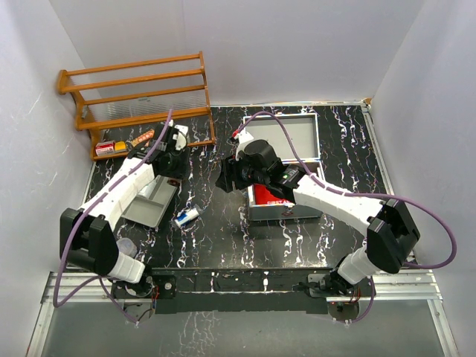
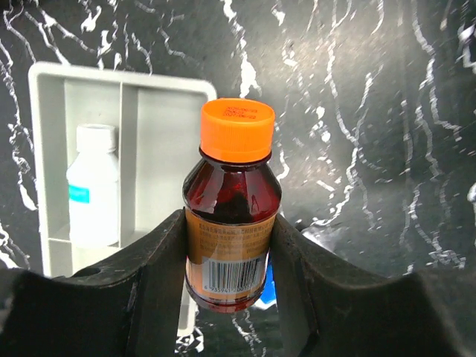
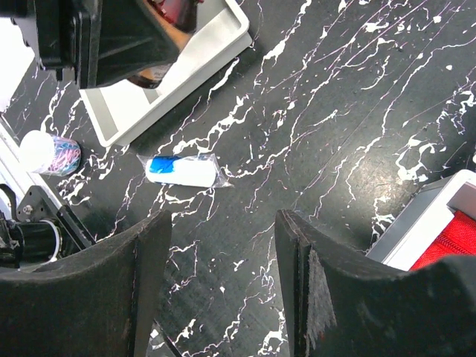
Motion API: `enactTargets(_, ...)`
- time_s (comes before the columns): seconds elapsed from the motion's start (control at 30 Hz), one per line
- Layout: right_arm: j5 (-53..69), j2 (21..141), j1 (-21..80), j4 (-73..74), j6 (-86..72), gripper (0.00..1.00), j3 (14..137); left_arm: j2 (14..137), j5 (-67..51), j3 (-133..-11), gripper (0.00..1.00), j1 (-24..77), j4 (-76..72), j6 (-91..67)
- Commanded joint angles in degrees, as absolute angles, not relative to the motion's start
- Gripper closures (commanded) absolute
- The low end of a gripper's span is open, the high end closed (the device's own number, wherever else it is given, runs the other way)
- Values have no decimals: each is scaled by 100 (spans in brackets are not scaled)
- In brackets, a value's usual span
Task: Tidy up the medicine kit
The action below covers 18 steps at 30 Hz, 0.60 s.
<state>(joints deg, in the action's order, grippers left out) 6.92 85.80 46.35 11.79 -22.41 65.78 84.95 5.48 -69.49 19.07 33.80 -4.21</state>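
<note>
Top external: kit (image 1: 305, 134) is being seen right of centre on the table (image 1: 223, 245), with the lid open toward the far wall and the base on the near side. A red pouch (image 1: 269, 195) is lying in the base. Tray (image 1: 149, 210) is sitting left of centre, well apart from the kit. A bagged tube (image 1: 186, 216) is lying flat on the table between tray and kit, just beside the tray's near right corner. Rack (image 1: 141, 93) is standing at far left, and a small box (image 1: 110, 148) is lying at its near edge.

Left wrist: a brown bottle (image 2: 232, 201) with an orange cap is being clamped by the left claw (image 2: 227, 249). Both fingers (image 2: 160, 275) are being pressed against the labelled body. The bottle is being framed against the tray's rim; it is being held lifted clear of the table. A white bottle (image 2: 93, 193) is lying in one of the tray's long compartments.

Right wrist: right claw (image 3: 223, 223) is being kept released, jaws wide apart, nothing between them. It is being held above bare table left of the kit, between kit and tray. The tube is lying just beyond its fingertips. A cup (image 3: 46, 152) of coloured bits is standing near the table's near edge, left of the tube. The kit's corner and the red pouch are being caught at the right edge of this view.
</note>
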Motion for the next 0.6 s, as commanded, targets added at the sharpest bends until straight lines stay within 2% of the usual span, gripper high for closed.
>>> enactTargets(0.0,736,8437,4644,848,-2303,45,6570,7946,807,-6382,77,1825,3245,55)
enactTargets(0.23,723,8473,4649,835,-2329,46,6570,7756,884,-5636,78,1702,2688,269)
enactTargets(0.57,738,8481,4649,835,-2377,46,6539,8085,800,-5609,79,1210,2569,254)
